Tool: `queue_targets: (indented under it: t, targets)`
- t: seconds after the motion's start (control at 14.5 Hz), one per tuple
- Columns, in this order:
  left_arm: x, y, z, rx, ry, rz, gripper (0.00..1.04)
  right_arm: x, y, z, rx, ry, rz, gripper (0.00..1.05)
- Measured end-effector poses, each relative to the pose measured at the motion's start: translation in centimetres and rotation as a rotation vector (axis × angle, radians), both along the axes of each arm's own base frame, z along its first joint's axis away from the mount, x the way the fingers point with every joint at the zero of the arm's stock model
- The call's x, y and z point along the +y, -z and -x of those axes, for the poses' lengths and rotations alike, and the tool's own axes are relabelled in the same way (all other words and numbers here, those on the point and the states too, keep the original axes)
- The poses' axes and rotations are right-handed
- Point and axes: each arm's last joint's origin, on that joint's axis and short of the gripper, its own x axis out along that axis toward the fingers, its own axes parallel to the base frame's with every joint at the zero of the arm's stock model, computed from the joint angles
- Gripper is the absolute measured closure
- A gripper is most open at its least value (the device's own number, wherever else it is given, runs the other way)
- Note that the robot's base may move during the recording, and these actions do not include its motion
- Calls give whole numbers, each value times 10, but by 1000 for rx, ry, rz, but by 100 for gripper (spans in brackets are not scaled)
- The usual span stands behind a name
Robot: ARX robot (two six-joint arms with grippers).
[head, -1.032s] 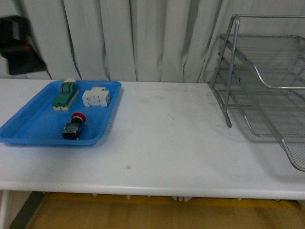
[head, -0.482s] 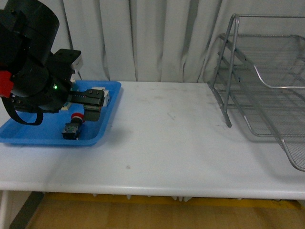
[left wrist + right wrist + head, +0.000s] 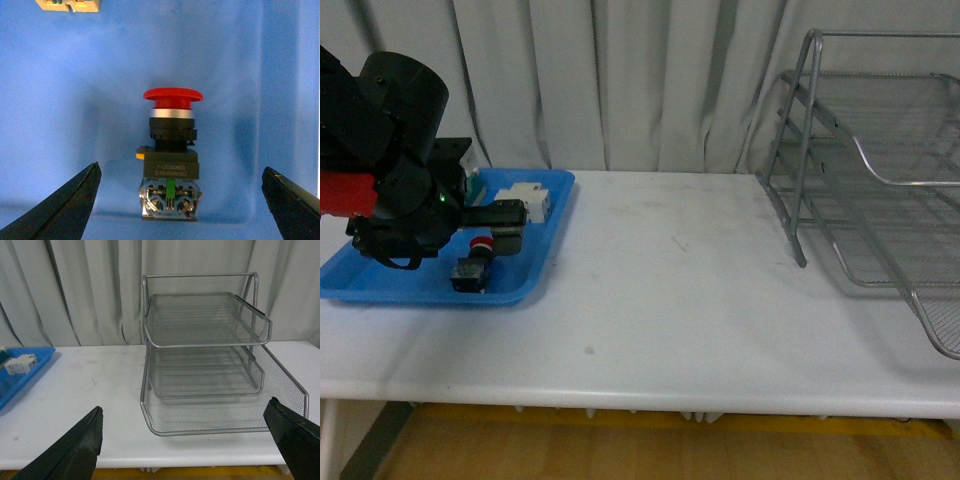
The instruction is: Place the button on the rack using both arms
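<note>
As the left gripper (image 3: 515,227) hovered over the blue tray (image 3: 380,278) at the left end of the desk (image 3: 670,310), its fingers (image 3: 62,207) stood spread wide, grasping nothing; the button (image 3: 171,150) lay on its side on the tray floor between them, touching neither, red cap toward the white circuit breaker (image 3: 525,203); the right gripper (image 3: 183,410) was likewise released, facing the three-tier wire rack (image 3: 150,426), which stood on the desk's right side, well apart from the tray.

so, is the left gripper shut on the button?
No, the left gripper is open, its fingers wide apart on either side of the button lying on the tray.
</note>
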Motion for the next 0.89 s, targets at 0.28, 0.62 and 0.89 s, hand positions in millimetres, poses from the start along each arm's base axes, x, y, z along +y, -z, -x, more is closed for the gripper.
queue_targets:
  t: [0.28,0.62,0.89]
  targets:
    - [6,25,-8,33,-16,-10,7,0,0,0,0,0,0,6]
    - [5,30,-16,34,30,-39,21,0,0,0,0,0,0,6]
    - [3,30,-18,36,58,-83,67,0,0,0,0,0,0,6]
